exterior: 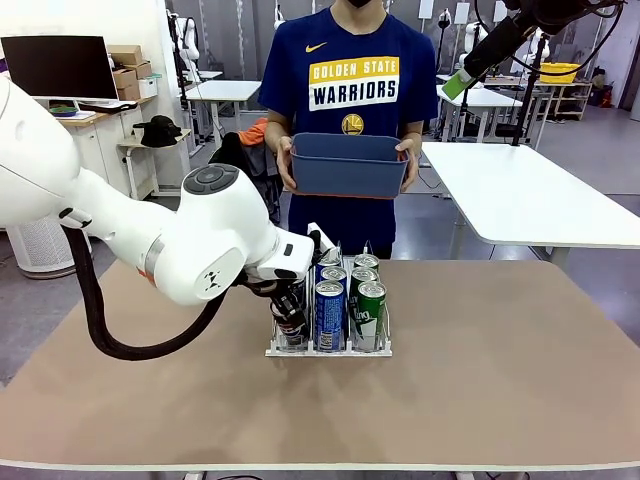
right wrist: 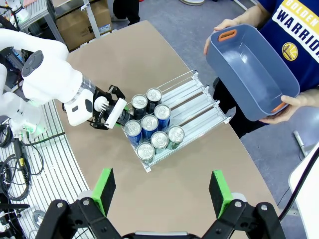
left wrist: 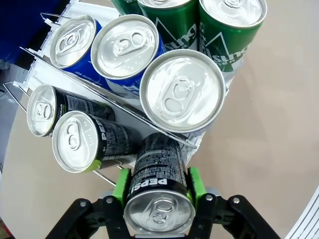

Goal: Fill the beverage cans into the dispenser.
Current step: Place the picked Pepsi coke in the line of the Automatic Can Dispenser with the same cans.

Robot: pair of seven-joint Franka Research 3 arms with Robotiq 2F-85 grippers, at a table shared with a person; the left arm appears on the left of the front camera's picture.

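My left gripper (left wrist: pixel 158 201) is shut on a black Pepsi can (left wrist: pixel 158 172), green pads (left wrist: pixel 121 185) pressed to its sides, at the near end of the dispenser's left lane. In the front view the left gripper (exterior: pixel 291 308) holds this black can (exterior: pixel 290 330) inside the clear dispenser (exterior: pixel 328 349). Blue cans (exterior: pixel 329 312) fill the middle lane and green cans (exterior: pixel 371 312) the right lane. Two more black cans (left wrist: pixel 75 141) lie behind the held one. My right gripper (right wrist: pixel 162 191) hangs open high above the table, off to the right of the dispenser (right wrist: pixel 199 102).
A person stands at the far side holding a blue-grey bin (exterior: pixel 348 165) in both hands, above and behind the dispenser; from above the bin (right wrist: pixel 249 69) looks empty. The brown tabletop (exterior: pixel 500 370) lies bare right of the rack.
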